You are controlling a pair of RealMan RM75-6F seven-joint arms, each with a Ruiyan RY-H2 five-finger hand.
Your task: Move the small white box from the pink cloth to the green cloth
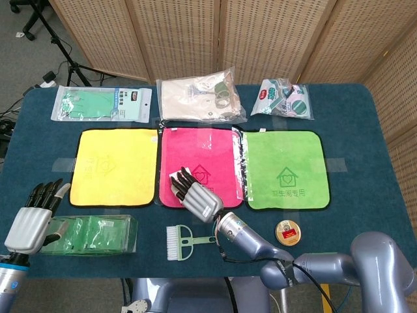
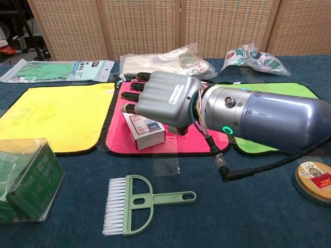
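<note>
Pink cloth (image 2: 199, 132) carried the white box (image 2: 146, 132); right hand (image 2: 160, 101) hovered over it, fingers spread for grasping. Green cloth (image 1: 281, 168) lay alongside; left hand (image 1: 32, 218) idle, spread.

three cloths: yellow cloth (image 1: 115, 166), pink cloth (image 1: 208, 151), green cloth (image 1: 283, 168); three packets at the back; one small white box (image 2: 145, 129); one brush (image 1: 182, 242); one tin (image 1: 288, 233).

Green brush (image 2: 135, 204); yellow cloth (image 1: 116, 166)
</note>
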